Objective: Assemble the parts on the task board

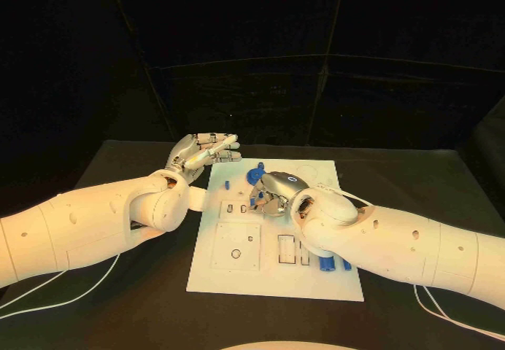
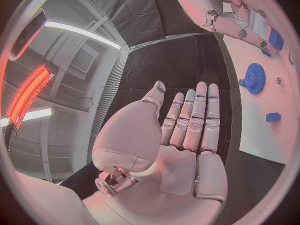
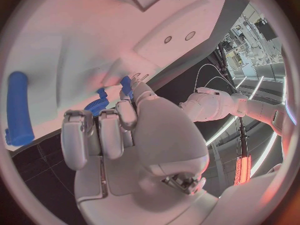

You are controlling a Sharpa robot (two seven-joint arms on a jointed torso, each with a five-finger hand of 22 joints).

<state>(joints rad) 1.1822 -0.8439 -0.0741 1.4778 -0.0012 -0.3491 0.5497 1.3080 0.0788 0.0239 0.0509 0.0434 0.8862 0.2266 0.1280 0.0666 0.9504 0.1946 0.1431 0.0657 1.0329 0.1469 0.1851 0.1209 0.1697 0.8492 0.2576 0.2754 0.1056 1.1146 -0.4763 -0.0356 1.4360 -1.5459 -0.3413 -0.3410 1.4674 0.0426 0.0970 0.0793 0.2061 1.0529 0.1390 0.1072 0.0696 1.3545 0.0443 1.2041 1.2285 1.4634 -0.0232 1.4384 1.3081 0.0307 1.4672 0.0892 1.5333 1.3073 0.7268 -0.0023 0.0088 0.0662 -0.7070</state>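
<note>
The task board [image 1: 276, 277] lies flat at the middle of the black table [image 1: 126, 306]. The left hand [image 1: 202, 154] hovers off the board's far left corner, palm sideways, fingers straight and together, holding nothing. The right hand [image 1: 271, 191] rests over the board's far half, fingers curled down; it grips a blue part. A blue gear [image 1: 256, 176] lies just beyond it. Blue pegs [image 1: 328, 263] lie on the near right area.
</note>
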